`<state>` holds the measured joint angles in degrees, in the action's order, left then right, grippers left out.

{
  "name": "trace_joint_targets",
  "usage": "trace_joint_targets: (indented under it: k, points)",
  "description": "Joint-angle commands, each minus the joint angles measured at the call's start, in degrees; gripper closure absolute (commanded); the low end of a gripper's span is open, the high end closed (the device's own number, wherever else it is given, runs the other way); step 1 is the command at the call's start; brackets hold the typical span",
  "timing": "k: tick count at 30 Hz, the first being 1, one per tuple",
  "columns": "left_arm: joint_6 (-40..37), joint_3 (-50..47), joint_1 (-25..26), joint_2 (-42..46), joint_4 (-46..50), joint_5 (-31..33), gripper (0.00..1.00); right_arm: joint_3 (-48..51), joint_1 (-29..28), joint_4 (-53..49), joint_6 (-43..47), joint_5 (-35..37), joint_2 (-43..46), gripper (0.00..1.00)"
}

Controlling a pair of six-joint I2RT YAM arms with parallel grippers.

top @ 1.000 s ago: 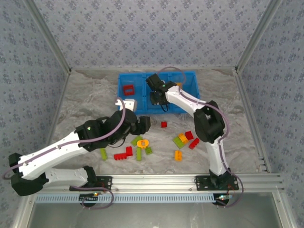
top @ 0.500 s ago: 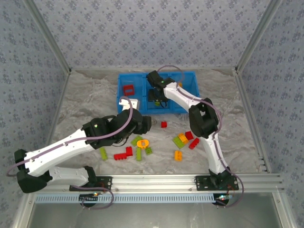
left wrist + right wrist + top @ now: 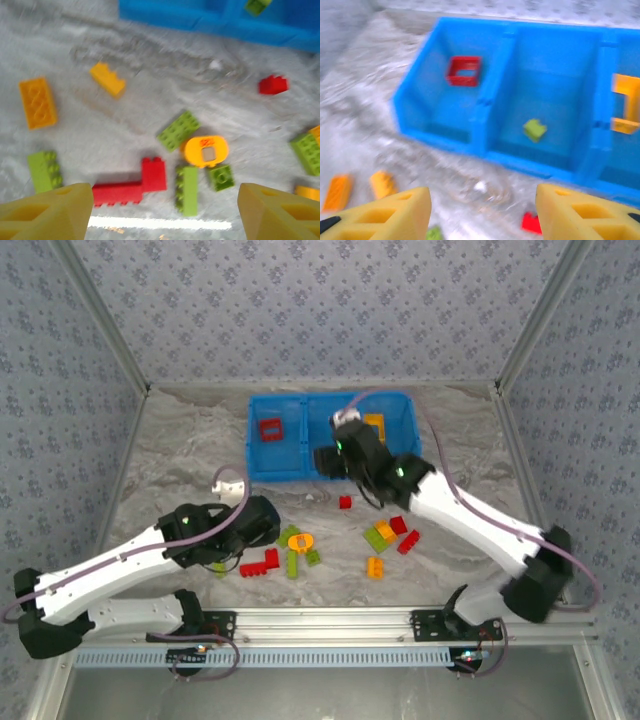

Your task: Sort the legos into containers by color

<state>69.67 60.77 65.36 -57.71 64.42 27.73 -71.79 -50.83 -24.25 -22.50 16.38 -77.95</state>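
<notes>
The blue three-compartment bin point(image 3: 285, 468) stands at the back; seen from the right wrist point(image 3: 496, 95), it holds a red frame point(image 3: 464, 70) on the left, a green brick point(image 3: 535, 129) in the middle and an orange frame point(image 3: 625, 103) on the right. Loose legos lie in front of it: a red L-shape point(image 3: 131, 185), a green bar point(image 3: 187, 191), an orange ring point(image 3: 205, 151) and a small red brick point(image 3: 345, 502). My left gripper point(image 3: 165, 215) hangs open above the red L-shape and green bar. My right gripper point(image 3: 482, 210) is open and empty just before the bin's front wall.
More bricks sit to the right of the pile: green point(image 3: 377, 537), red point(image 3: 408, 542) and orange point(image 3: 375, 566). Two orange bricks point(image 3: 37, 102) lie left of the pile. Patterned walls and metal rails enclose the crumpled grey table cover point(image 3: 180, 450).
My right gripper opened over the bin and drew back to its front wall, elbow swinging right. My left gripper pulled back toward the near left, over the pile.
</notes>
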Motion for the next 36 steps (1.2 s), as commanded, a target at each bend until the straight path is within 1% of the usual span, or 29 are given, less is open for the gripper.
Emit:
trace_joint_targets:
  k: [1, 3, 5, 7, 9, 11, 14, 17, 19, 22, 29, 33, 36]
  points:
    - [15.41, -4.93, 0.07, 2.68, 3.57, -4.3, 0.25, 13.06, -6.56, 10.01, 7.2, -2.38, 6.13, 0.39]
    - [22.99, -9.84, 0.03, 4.54, 0.21, -6.7, 0.28, 18.31, -9.98, 12.02, 7.82, -4.24, 9.94, 0.37]
    - [30.08, -15.98, 0.03, 7.24, -6.05, -8.95, 0.31, 22.66, -13.35, 14.71, 8.52, -5.38, 13.35, 0.35]
    - [39.43, -21.55, 0.03, 9.15, -11.91, -10.39, 0.37, 27.29, -17.06, 18.53, 10.32, -5.77, 16.0, 0.34]
    - [46.02, -24.25, -0.01, 9.39, -14.73, -10.75, 0.39, 30.56, -20.31, 22.13, 13.14, -6.35, 17.26, 0.33]
    - [53.12, -23.98, -0.06, 8.1, -11.56, -11.06, 0.39, 32.53, -23.61, 24.37, 16.01, -5.92, 17.37, 0.31]
    - [58.87, -23.54, -0.57, 6.57, -8.51, -11.42, 0.4, 33.99, -28.13, 26.65, 20.65, -3.16, 16.9, 0.3]
    - [62.75, -26.5, -0.8, 5.83, -13.99, -13.1, 0.4, 33.52, -28.8, 25.82, 19.96, -1.84, 15.94, 0.3]
    - [66.58, -27.75, -1.23, 4.15, -16.38, -15.85, 0.4, 33.48, -28.94, 26.0, 19.53, -1.22, 15.32, 0.3]
    - [68.5, -28.16, -2.29, 2.08, -17.84, -15.57, 0.4, 33.08, -29.13, 26.4, 19.04, -1.43, 14.36, 0.3]
    - [69.99, -30.52, -7.52, 0.49, -21.36, -15.59, 0.4, 32.31, -29.96, 27.22, 18.59, -3.31, 12.63, 0.3]
    - [70.12, -31.67, -8.76, -1.14, -23.56, -17.25, 0.48, 31.9, -30.38, 26.96, 18.02, -3.41, 11.77, 0.3]
    - [70.33, -32.4, -8.94, -2.0, -24.52, -17.83, 0.52, 31.73, -30.59, 26.71, 17.85, -2.94, 11.77, 0.3]
